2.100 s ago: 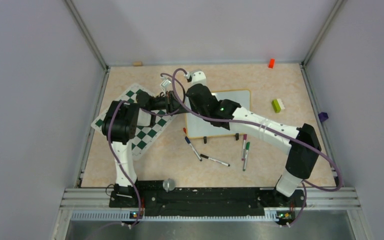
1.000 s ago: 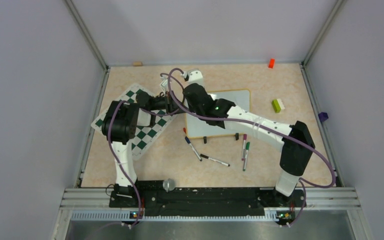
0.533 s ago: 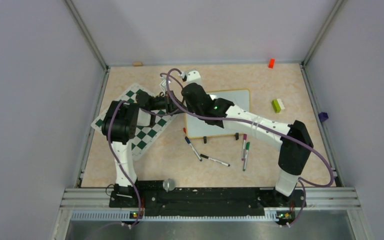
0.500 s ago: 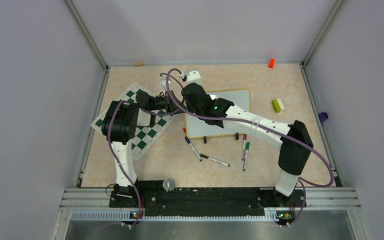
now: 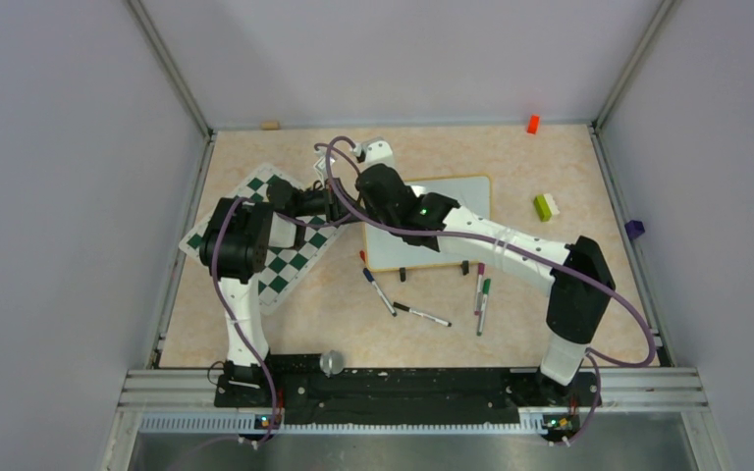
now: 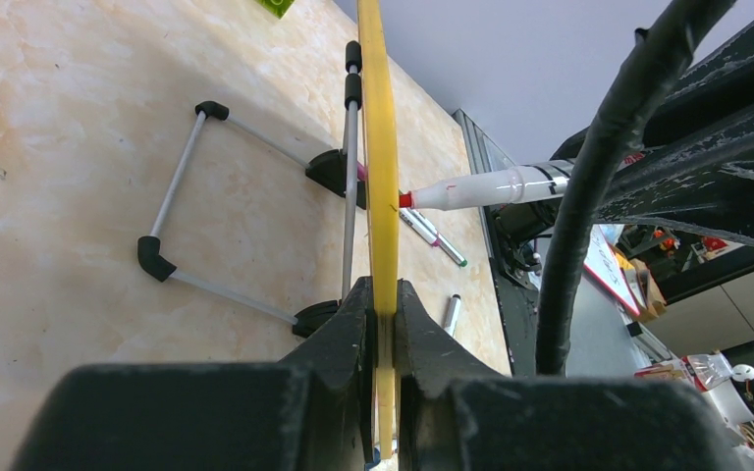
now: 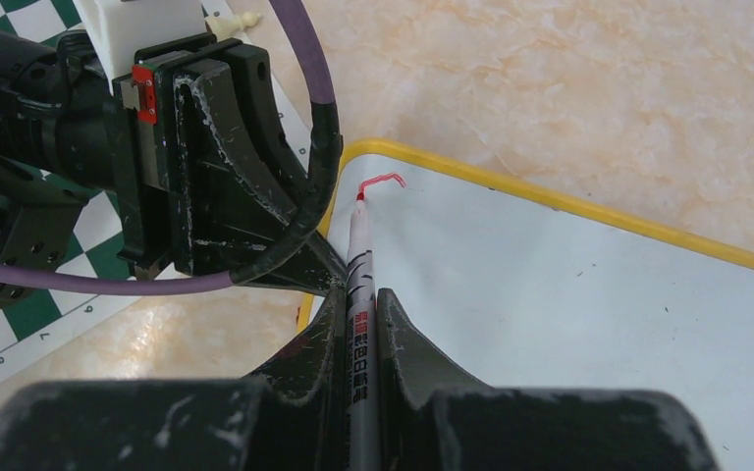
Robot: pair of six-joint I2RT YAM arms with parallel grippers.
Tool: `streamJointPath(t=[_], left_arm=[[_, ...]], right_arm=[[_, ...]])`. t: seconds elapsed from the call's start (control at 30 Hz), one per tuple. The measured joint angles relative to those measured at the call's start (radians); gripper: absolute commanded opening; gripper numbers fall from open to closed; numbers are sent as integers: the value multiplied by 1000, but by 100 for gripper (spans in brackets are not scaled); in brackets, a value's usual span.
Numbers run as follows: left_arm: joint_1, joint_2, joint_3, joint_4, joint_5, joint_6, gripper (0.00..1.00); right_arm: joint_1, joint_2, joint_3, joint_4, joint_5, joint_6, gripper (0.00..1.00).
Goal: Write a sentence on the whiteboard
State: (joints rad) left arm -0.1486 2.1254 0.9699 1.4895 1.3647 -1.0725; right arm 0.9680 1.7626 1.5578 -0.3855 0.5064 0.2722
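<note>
From above, the whiteboard (image 5: 457,201) stood near the middle of the table (image 5: 511,157), just right of the chessboard mat (image 5: 277,267). The left arm (image 5: 241,235) reached across the mat to the board's left edge. The right arm (image 5: 511,255) lay over the board, its wrist above the far left corner, and the arms hid both sets of fingers there. Spare pens (image 5: 422,314) lay on the table in front of the board.

In the left wrist view, the left gripper (image 6: 383,299) was clamped tight on the board's yellow edge, seen edge-on, with the wire stand (image 6: 182,186) resting on the table behind it. The marker (image 6: 481,186) met the board's face with its red tip.

In the right wrist view, the right gripper (image 7: 360,319) was closed narrowly around the marker. The tip touched the board at its corner, at the end of a short hooked red stroke (image 7: 383,181). The left gripper held the frame just beside that corner.
</note>
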Motion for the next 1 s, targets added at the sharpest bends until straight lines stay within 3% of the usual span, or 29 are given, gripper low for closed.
streamJointPath(t=[1.0], left_arm=[[0,0,0,-2,-2,0,0]], right_arm=[[10,-35,-79,-12,19,20,0]])
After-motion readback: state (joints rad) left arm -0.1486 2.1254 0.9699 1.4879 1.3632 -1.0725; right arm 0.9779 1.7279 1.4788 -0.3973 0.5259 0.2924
